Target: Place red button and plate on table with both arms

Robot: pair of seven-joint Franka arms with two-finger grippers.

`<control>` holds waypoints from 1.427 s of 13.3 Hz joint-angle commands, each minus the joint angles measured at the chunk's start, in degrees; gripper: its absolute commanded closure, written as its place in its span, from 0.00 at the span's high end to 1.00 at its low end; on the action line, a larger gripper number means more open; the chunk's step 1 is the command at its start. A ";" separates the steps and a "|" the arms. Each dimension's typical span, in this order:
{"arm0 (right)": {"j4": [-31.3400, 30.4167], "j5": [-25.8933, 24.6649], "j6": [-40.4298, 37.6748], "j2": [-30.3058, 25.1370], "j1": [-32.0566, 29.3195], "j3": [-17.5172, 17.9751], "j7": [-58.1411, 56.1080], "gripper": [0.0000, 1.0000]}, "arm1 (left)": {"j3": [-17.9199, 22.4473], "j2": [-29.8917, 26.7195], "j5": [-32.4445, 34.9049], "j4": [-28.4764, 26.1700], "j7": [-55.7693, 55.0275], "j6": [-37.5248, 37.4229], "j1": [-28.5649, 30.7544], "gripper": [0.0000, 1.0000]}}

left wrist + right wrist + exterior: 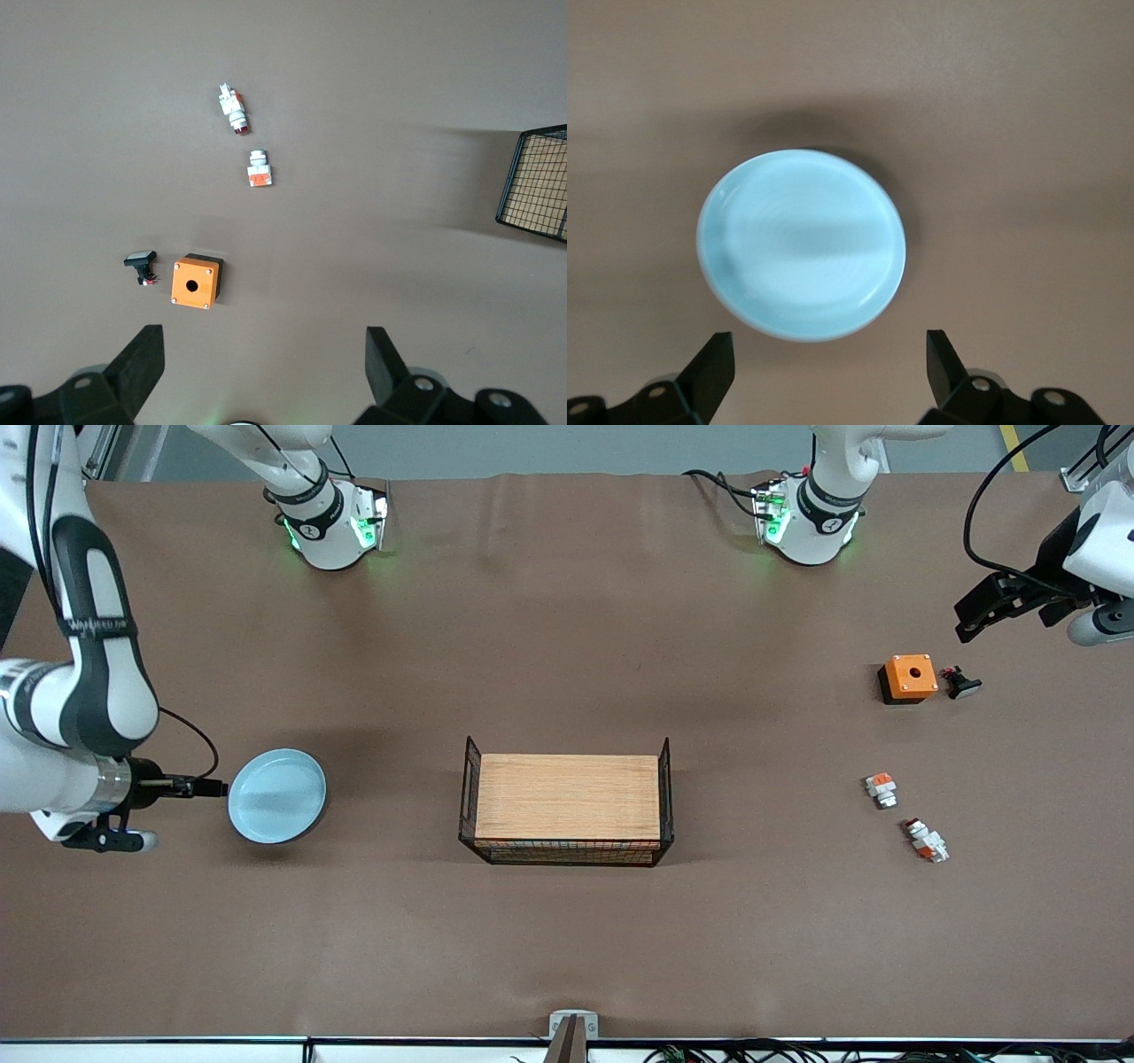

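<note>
The right gripper (824, 354), fingers spread wide and holding nothing, hangs beside the plate (276, 794) at the right arm's end of the bench (567, 646). The red button (925, 840) lies toward the left arm's end. The left gripper (264, 359), partly cut off in the front view, hangs wide apart near the orange box (909, 677).

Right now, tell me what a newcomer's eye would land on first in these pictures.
First, the wooden board with black wire sides in the middle of the brown table. Then the pale blue plate at the right arm's end, with the open right gripper hovering beside it. At the left arm's end lies a cluster of small parts, among them an orange box and the red button, with the open left gripper above.
</note>
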 commanded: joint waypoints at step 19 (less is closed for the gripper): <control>9.47 0.19 -23.26 -24.04 4.53 -0.22 3.74 1.00 | -0.03 -0.56 -4.74 -0.29 1.37 -0.50 0.36 1.00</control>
